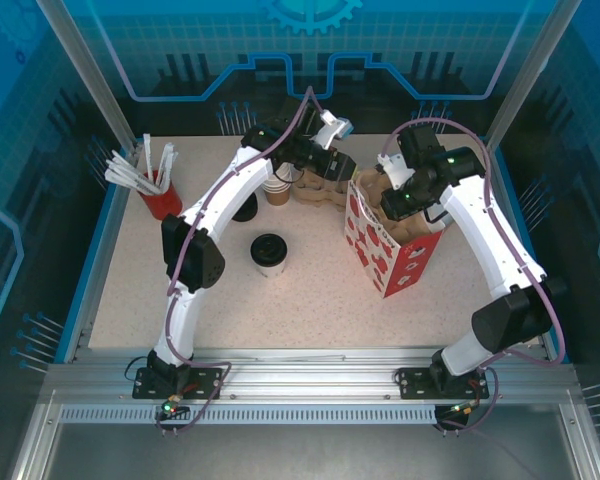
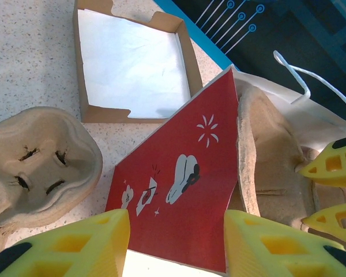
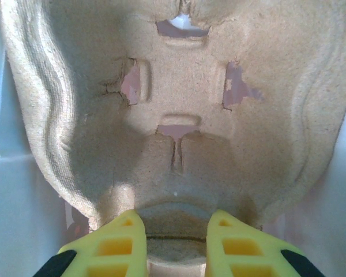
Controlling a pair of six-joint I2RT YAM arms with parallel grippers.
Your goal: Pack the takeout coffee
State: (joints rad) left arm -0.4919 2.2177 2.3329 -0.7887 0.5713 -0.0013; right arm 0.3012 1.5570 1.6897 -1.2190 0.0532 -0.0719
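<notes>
The cardboard box (image 2: 127, 113) runs off the top edge.

The paper bag (image 2: 179, 190) is red with small white printed figures and a starburst, the moulded-pulp cup carrier (image 3: 179, 86) plain tan, the takeout coffee cup (image 1: 269, 252) white with a black lid, the tabletop (image 1: 310, 310) speckled beige.

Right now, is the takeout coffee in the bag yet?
Out. The takeout coffee stands upright on the table, black lid on, apart from the red bag.

Overhead; wrist close-ups sharing pulp carrier (image 3: 179, 115)
</notes>
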